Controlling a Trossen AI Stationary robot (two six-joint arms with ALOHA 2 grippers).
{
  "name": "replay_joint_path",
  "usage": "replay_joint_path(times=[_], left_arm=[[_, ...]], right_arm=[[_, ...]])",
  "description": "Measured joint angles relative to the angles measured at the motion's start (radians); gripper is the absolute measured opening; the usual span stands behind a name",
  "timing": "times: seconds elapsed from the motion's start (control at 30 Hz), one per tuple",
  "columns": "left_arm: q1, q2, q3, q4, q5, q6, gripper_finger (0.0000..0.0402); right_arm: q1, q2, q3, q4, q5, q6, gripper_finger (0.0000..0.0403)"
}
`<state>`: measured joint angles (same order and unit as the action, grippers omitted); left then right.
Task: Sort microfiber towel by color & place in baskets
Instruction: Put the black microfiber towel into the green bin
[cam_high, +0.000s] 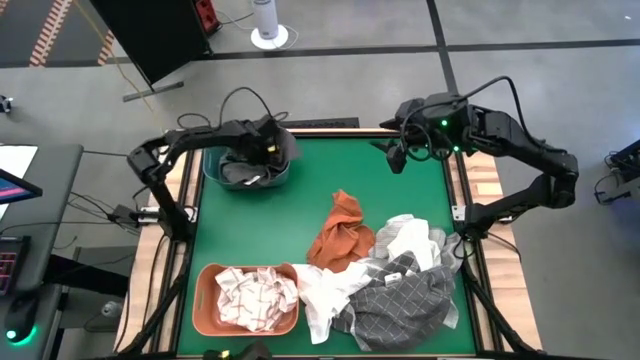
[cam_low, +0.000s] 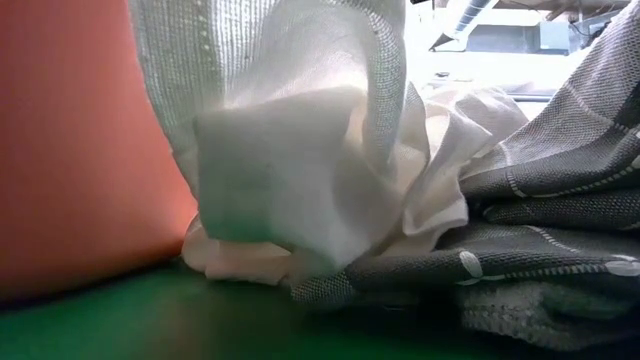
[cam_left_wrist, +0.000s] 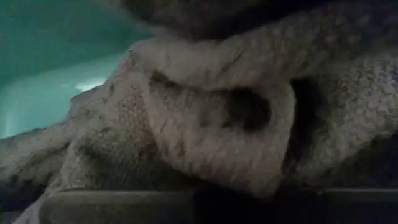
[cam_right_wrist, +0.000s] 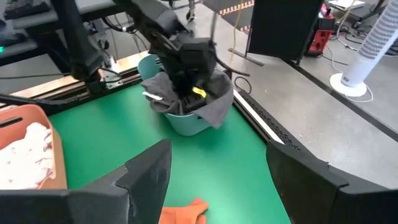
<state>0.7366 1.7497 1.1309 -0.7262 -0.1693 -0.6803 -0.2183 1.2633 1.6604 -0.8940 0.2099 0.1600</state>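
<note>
**Left hand down in the teal tub, towel pile lying nearer the right arm**

Looking down from the high view, you see the left hand (cam_high: 262, 150) sunk into the teal basket (cam_high: 212, 172) at the counter's far left, pressed into the dark grey towel (cam_high: 245, 172) that fills it and drapes over the rim. The right hand (cam_high: 398, 152) hovers over the far right edge, fingers spread and holding nothing. The unsorted pile, the rust orange towel (cam_high: 340, 238), white towels (cam_high: 405, 240) and the grid-lined grey towel (cam_high: 400, 300), lies on the near right, so your right arm looks the closer one. The salmon basket (cam_high: 205, 300) at near left holds pale checked towels (cam_high: 258, 292).

From the low view, white cloth (cam_low: 290, 150) and grid-lined grey cloth (cam_low: 560, 200) crowd the lens beside the salmon wall (cam_low: 70, 150).

In the left wrist view, grey pile (cam_left_wrist: 205, 124) fills the frame against the teal wall (cam_left_wrist: 50, 43); the fingers look nearly clenched, but whether cloth is pinched you cannot tell.

In the right wrist view, the spread fingers (cam_right_wrist: 149, 174) frame the teal tub (cam_right_wrist: 186, 121).
</note>
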Motion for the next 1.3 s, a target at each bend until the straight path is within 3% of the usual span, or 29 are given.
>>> replay_joint_path(times=[0.17, 0.33, 0.53, 0.7, 0.97, 1.1, 1.3], left_arm=[[0.001, -0.007, 0.007, -0.008, 0.019, 0.014, 0.0035], [-0.001, -0.118, 0.084, -0.075, 0.037, 0.082, 0.0035], [-0.005, -0.222, 0.12, -0.044, -0.048, 0.104, 0.0034], [0.004, -0.146, 0.084, -0.018, -0.039, 0.1, 0.0034], [-0.023, 0.003, 0.039, 0.212, -0.076, 0.146, 0.0034], [-0.027, -0.005, 0.04, 0.194, -0.054, 0.147, 0.0034], [-0.027, -0.138, 0.065, 0.132, -0.046, 0.284, 0.0034]], right_arm=[[0.016, 0.0, 0.0, -0.003, 0.0, 0.004, 0.0291], [0.015, 0.0, 0.0, -0.022, 0.0, 0.023, 0.0291], [0.005, 0.0, 0.0, -0.018, 0.001, 0.024, 0.0291], [-0.001, 0.0, 0.0, -0.017, 0.001, 0.025, 0.0291], [0.005, 0.0, 0.0, -0.006, 0.001, 0.035, 0.0291], [0.016, 0.0, 0.0, -0.008, 0.001, 0.05, 0.0291], [0.018, 0.0, 0.0, 0.003, 0.001, 0.052, 0.0291]])
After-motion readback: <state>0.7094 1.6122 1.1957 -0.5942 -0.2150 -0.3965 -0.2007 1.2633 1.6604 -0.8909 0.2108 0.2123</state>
